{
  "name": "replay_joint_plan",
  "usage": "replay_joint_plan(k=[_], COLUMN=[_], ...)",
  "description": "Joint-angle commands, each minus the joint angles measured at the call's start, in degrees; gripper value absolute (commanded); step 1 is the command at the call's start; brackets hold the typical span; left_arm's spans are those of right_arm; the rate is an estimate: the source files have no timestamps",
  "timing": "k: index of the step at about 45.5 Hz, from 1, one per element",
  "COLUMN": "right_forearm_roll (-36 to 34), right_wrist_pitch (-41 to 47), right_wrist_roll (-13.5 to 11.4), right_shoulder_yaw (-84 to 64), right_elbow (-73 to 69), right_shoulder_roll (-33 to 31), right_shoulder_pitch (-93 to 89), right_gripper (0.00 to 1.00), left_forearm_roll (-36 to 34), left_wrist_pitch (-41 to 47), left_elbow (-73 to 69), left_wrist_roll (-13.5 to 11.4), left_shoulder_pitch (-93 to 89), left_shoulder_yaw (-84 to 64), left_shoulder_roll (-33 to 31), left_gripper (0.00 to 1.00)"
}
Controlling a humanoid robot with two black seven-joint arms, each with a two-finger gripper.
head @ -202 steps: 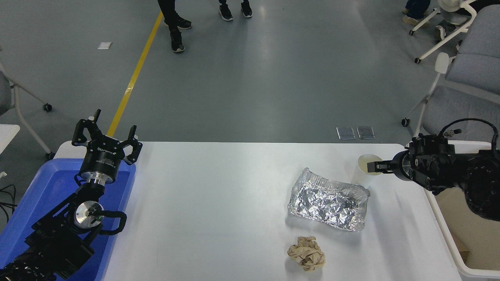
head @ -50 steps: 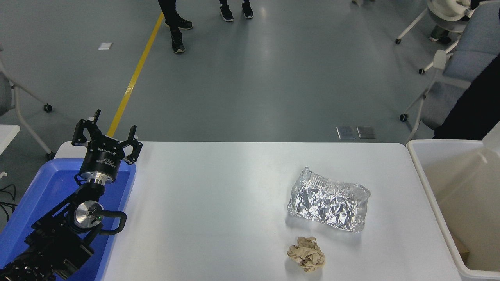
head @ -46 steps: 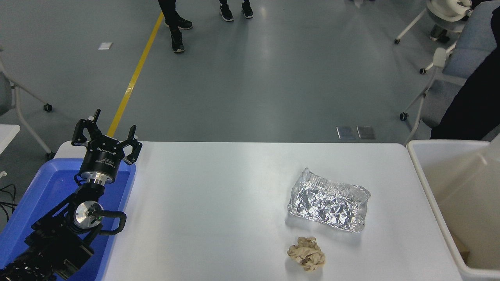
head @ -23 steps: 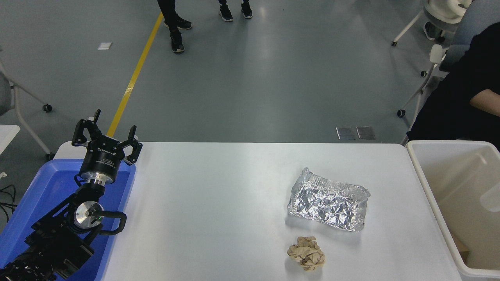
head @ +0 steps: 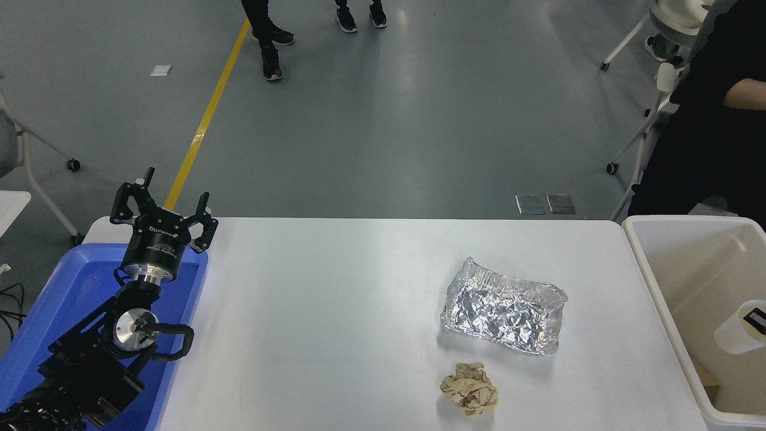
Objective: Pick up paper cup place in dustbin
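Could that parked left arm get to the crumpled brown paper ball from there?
Probably not easily: the left gripper sits over the blue plastic bin, far across the white table from the crumpled brown paper ball, though nothing blocks the way.

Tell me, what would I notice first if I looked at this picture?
Probably the shiny crinkled foil pouch on the right half of the white table, with a crumpled brown paper ball just in front of it. Then the left gripper, parked open over the blue bin, and the paper cup inside the dustbin at the right edge.
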State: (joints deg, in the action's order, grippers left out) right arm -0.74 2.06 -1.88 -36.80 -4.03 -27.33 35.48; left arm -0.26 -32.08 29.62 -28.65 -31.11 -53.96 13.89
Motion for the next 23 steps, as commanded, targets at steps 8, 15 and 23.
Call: replay_joint_plan(k=[8, 15, 23], right_forearm_roll=[-0.7, -0.7, -0.7], right_wrist_pitch=[-2.8, -2.6, -2.6], right_wrist_roll=[0.0, 0.1, 0.0], right_shoulder_yaw=[-0.4, -0.7, -1.0], right_elbow=[-1.4, -5.3, -13.9], right_shoulder_roll=[0.1, -0.3, -0.4], right_shoulder_pitch=[3.6, 11.5, 23.4], right_gripper=[1.0, 1.0, 1.0], left_forearm_roll=[0.0, 0.0, 0.0], left_wrist_pitch=[0.0, 0.0, 0.0], left_elbow=[0.0, 0.0, 0.1], left_wrist_roll=[0.0, 0.0, 0.0], left_shoulder_pitch=[0.0, 0.0, -0.1], left_shoulder_yaw=[0.0, 0.0, 0.0], left_shoulder_roll=[0.0, 0.0, 0.0], left_gripper=[0.98, 0.98, 0.98])
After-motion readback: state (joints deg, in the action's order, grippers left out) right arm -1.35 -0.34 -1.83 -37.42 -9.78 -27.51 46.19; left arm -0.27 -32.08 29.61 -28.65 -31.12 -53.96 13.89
